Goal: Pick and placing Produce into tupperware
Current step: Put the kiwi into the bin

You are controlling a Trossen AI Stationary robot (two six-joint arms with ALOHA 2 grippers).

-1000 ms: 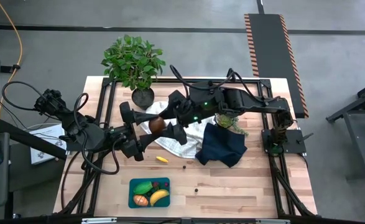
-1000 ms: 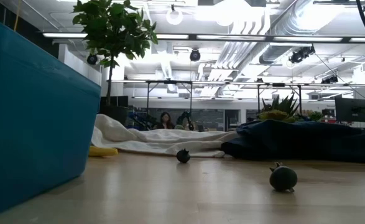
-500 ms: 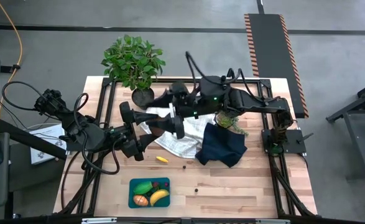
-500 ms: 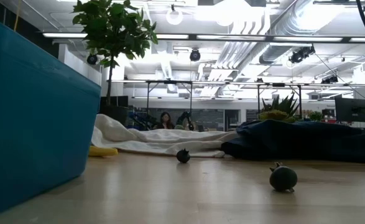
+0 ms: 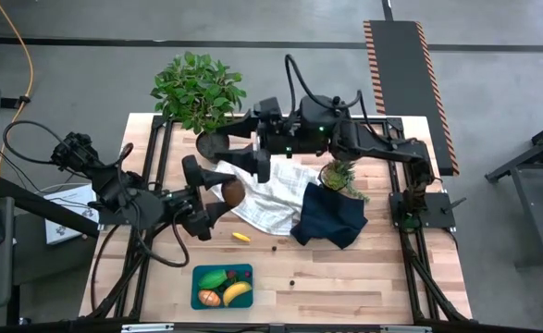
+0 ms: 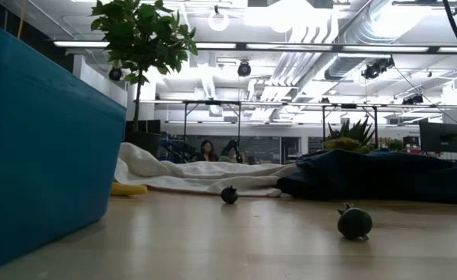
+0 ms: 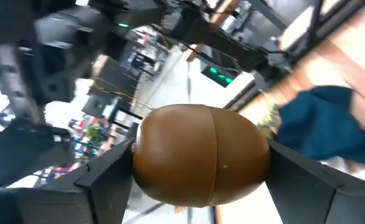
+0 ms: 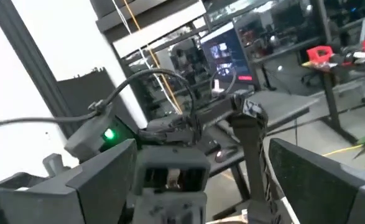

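High view first: the right gripper (image 5: 257,165) has pulled back toward the potted plant (image 5: 198,91) with its jaws spread wide and empty, while the brown kiwi-like ball (image 5: 233,191), which a second ago sat between both grippers over the white cloth (image 5: 269,202), now rides in the left gripper (image 5: 217,191) alone — a handover that looks finished, so the ball seems ready to go to the tupperware (image 5: 222,286). That shallow teal tray with rounded corners already holds a yellow banana (image 5: 237,292), a green piece and an orange one; a small yellow bit (image 5: 240,237) and two dark bits lie loose on the wooden table (image 5: 364,277), well clear of either jaw, beside the crumpled navy cloth (image 5: 331,218). Low view: unchanged — smooth teal wall, soft folds, two matte dark balls. Left wrist view: the ball, glossy brown with a seam round its middle, fills the gap between the dark fingers. Right wrist view: nothing between the parted fingers.
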